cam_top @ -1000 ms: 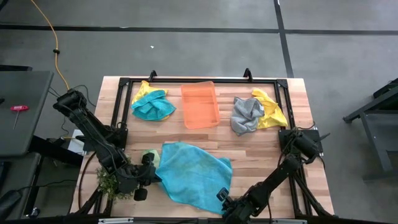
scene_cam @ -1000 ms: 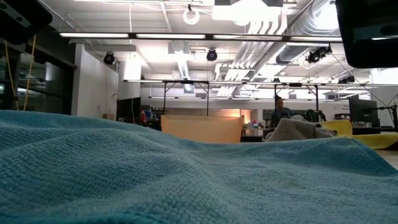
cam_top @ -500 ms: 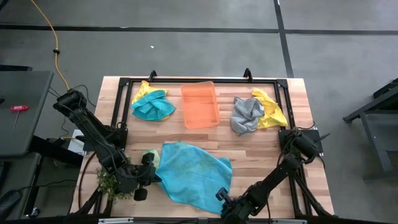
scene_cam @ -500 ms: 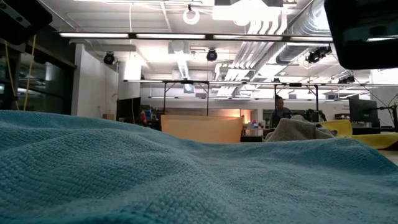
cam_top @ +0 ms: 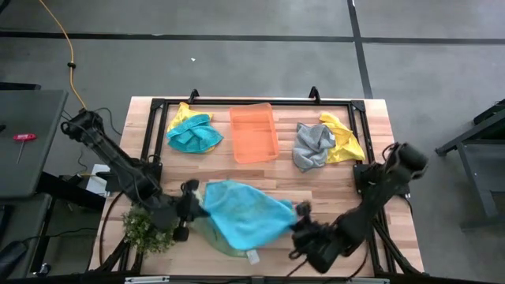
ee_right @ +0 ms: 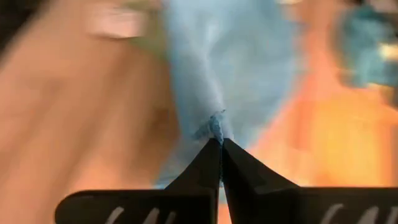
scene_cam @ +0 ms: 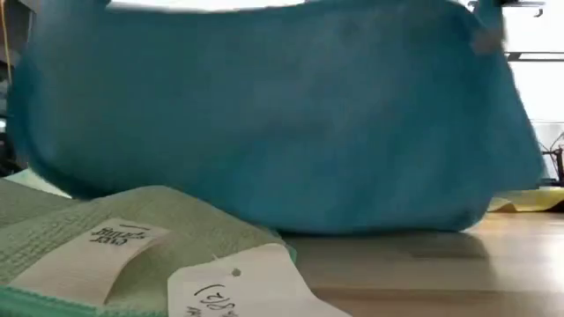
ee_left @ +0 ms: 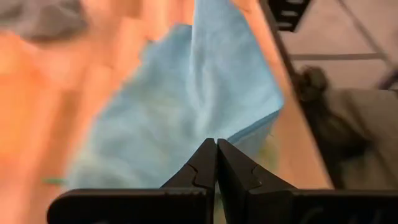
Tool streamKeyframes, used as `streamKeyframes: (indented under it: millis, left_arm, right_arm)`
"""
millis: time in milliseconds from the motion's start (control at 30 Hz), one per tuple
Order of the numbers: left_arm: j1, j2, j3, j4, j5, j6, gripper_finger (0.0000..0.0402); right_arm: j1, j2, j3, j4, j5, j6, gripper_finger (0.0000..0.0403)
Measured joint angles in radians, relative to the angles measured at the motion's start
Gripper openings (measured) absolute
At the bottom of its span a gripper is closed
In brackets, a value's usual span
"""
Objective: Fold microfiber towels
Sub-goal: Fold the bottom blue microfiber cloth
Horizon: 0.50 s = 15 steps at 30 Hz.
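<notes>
even overhead light, soft shadows; heavy motion blur in both wrist views, low view smeared, backlit.

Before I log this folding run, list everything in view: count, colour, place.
large teal-blue microfiber towel: one, lifted off the near table edge, stretched between both grippers
light green microfiber towel: one, flat under it, white tags
small teal towel: one, on a yellow towel, far left
grey towel: one, far right, beside another yellow towel
orange translucent plastic bin: one, far centre
bushy green plant: one, near left corner
left gripper: shut on teal-blue towel
right gripper: shut on its other end
</notes>
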Motion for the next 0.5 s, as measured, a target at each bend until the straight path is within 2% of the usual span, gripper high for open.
streamKeyframes:
  millis: [100,200,333,500]
  left_arm:
    - [0.083,-0.043,0.026,-0.063,-0.067,0.095,0.0000]
    - [0.176,-0.087,0.049,-0.130,-0.130,0.173,0.0000]
    - [0.309,-0.162,0.070,-0.152,-0.166,0.286,0.0000]
    - [0.459,-0.251,0.110,-0.179,-0.206,0.427,0.0000]
  right_arm:
    - [-0.005,-0.095,0.000,-0.133,0.157,0.063,0.0000]
    - [-0.031,-0.180,0.000,-0.254,0.250,0.123,0.0000]
    - [-0.101,-0.276,0.000,-0.345,0.325,0.136,0.0000]
    - [-0.202,-0.373,0.000,-0.350,0.377,0.046,0.0000]
